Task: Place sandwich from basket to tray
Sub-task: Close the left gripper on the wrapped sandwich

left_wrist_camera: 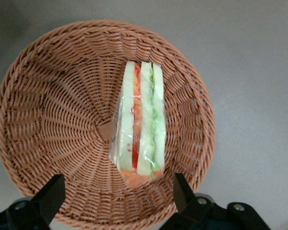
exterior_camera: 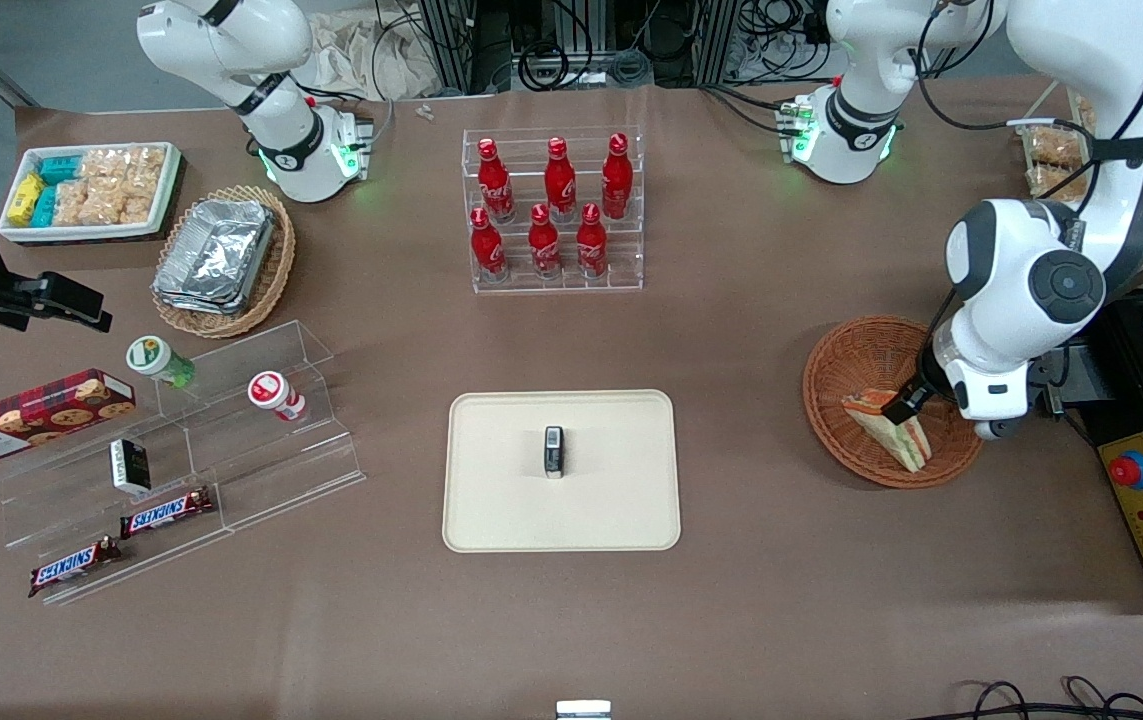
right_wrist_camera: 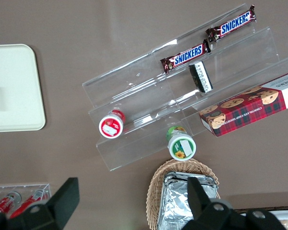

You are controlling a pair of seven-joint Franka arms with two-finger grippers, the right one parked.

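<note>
Now the gripper hovers wide open above the wicker basket, fingers straddling the wrapped sandwich without touching it.

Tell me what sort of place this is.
Probably a lab mock-up of a snack shop: red cola bottles on a clear rack, chocolate bars on acrylic steps. The open claw hovers over the wrapped triangular sandwich in the reddish-brown wicker basket.
</note>
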